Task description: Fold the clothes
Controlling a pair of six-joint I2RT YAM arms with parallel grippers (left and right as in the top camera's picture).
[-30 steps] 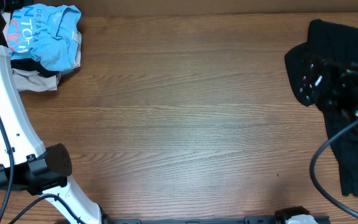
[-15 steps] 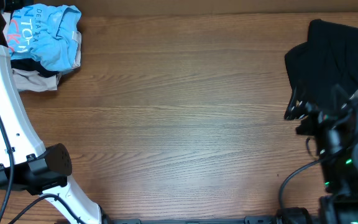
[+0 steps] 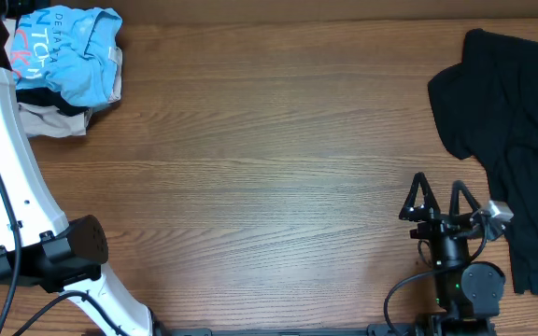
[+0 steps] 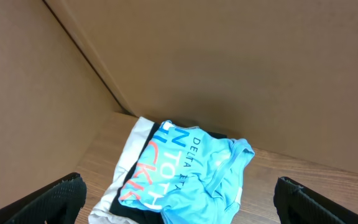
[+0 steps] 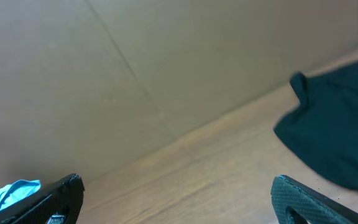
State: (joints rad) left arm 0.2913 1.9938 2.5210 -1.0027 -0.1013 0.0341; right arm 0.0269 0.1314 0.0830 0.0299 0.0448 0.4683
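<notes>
The clothes lie in two places. A crumpled light blue T-shirt (image 3: pixel 71 51) with white and red-pink lettering sits at the table's far left corner, on top of a black piece and a white piece. A large black garment (image 3: pixel 507 121) is spread loosely along the right edge. My left gripper (image 4: pixel 182 205) hovers open above and in front of the blue T-shirt (image 4: pixel 191 174), touching nothing. My right gripper (image 3: pixel 437 191) stands open near the front, just left of the black garment's lower part, with nothing between its fingers. The right wrist view shows the black garment (image 5: pixel 340 130) ahead on the right.
A brown cardboard wall (image 4: pixel 229 62) runs along the back and left sides of the wooden table (image 3: pixel 269 168). My left arm's white links (image 3: pixel 12 177) stretch up the left edge. The right arm's base (image 3: pixel 465 289) sits at the front edge.
My right arm has drawn back from over the black garment toward the front edge, open throughout. The garment now lies uncovered. The left arm and the blue T-shirt have not moved.
</notes>
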